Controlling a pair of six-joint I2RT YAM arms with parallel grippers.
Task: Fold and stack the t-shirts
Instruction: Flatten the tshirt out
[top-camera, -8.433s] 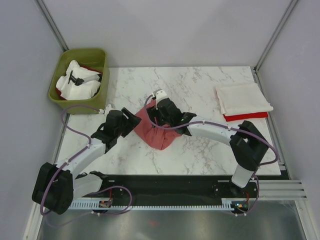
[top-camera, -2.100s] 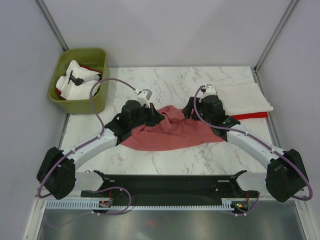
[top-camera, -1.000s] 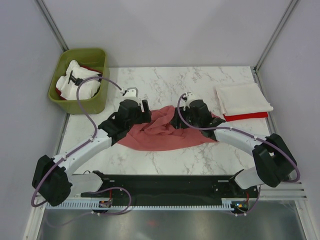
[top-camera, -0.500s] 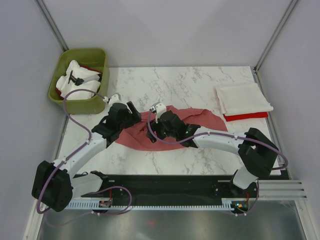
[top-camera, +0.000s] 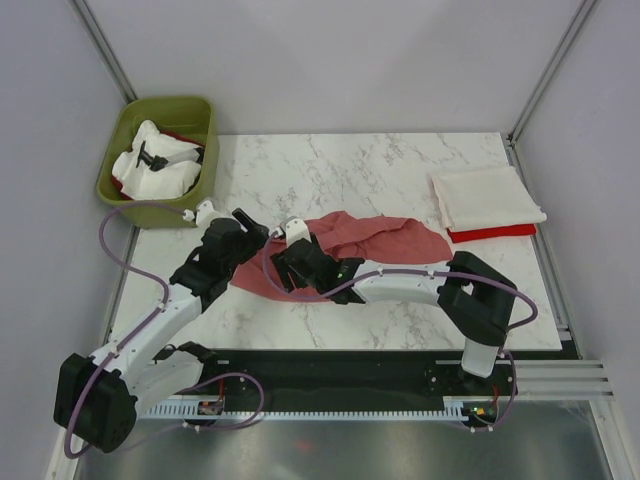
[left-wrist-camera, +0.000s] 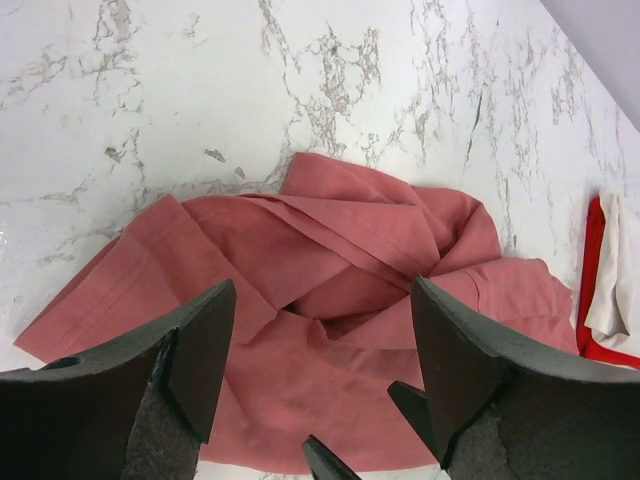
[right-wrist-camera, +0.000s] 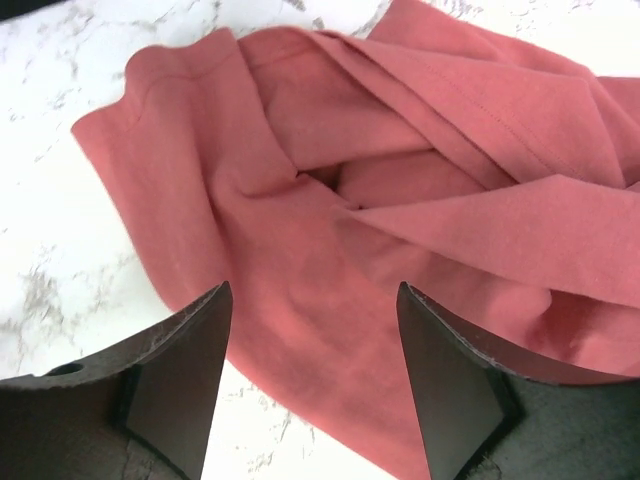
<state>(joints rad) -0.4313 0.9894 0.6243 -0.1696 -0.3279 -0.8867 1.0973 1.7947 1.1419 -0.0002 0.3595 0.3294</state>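
Four fingers (left-wrist-camera: 190, 360) apart above one crumpled salmon-red t-shirt (top-camera: 400, 238)

White tubes and chunky black joints make up the left arm (top-camera: 160, 320) and right arm (top-camera: 400, 286), a purple cable (top-camera: 150, 204) looping off each; the left hand (left-wrist-camera: 322, 300) and right hand (right-wrist-camera: 312, 295) bear broad matte-black fingers (left-wrist-camera: 195, 355).

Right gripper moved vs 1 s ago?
Yes. The right gripper swung left, away from the folded cream-white shirt, and now hangs open over the salmon-red shirt's left end.
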